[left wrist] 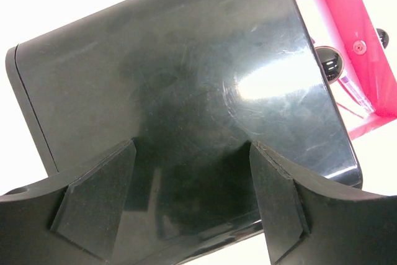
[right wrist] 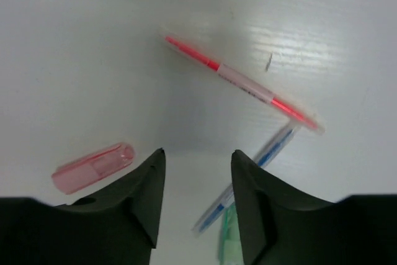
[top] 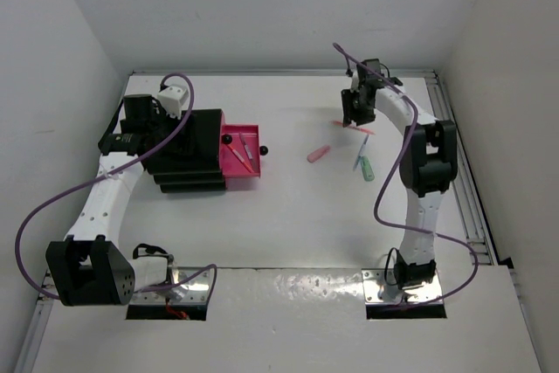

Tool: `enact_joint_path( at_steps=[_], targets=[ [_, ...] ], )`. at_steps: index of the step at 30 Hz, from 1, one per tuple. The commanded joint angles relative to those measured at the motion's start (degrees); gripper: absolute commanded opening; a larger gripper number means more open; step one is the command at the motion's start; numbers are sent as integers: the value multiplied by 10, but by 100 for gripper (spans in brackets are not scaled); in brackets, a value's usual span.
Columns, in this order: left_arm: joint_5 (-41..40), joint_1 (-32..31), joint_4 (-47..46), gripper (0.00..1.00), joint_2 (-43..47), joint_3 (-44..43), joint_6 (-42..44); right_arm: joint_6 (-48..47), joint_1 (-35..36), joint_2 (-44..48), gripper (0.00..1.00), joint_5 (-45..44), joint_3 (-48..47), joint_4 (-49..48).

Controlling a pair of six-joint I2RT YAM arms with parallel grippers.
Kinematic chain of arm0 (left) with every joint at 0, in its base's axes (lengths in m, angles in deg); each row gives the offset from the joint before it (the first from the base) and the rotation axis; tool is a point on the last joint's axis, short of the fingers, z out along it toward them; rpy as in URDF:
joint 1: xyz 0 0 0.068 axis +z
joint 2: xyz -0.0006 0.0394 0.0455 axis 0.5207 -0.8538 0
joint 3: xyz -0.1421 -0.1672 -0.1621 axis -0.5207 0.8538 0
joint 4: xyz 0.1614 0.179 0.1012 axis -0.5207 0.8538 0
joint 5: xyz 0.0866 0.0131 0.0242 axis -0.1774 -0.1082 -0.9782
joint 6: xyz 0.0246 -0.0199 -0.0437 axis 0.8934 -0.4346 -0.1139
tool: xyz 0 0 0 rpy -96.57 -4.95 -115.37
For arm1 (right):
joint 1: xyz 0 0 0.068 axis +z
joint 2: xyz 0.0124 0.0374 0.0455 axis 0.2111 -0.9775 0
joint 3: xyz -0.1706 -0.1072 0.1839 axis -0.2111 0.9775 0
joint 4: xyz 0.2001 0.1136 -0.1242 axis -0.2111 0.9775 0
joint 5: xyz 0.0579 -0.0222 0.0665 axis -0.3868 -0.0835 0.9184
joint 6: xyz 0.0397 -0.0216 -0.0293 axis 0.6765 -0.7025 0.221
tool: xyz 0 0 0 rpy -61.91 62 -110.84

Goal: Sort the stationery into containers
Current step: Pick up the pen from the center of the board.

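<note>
Pickup: right gripper [right wrist: 197, 166], empty, jaws part-spread, hovers below red pen [right wrist: 245, 84] mid-frame; the pen lies beyond our jaw tips. Left gripper [left wrist: 191, 153] spread wide.

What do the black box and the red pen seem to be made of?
The black box looks like glossy hard plastic: a bright glare and fine scratches show on top. The red pen is probably clear plastic: a red core shows through the barrel.
</note>
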Motion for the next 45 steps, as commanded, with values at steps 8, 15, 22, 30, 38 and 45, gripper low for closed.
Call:
enact_joint_path(
  at_steps=[8, 15, 22, 30, 38, 45],
  targets=[
    [-2, 1, 17, 81, -17, -7, 6, -245, -11, -54, 47, 54, -32, -98],
    [-4, 0, 17, 81, -24, -11, 1, -310, -30, -81, 45, 71, -35, -95],
    [-9, 0, 18, 81, -33, -17, -1, -350, -55, -114, 33, 84, -49, -65],
    [-13, 0, 23, 81, -43, -30, -1, -381, -105, -143, 9, 83, -61, -40],
    [-8, 1, 16, 81, -44, -25, -4, -328, -173, -90, 0, 39, -9, -66],
    [0, 0, 15, 81, -41, -27, -6, -136, -147, 27, 0, 129, 20, -20]
  ],
)
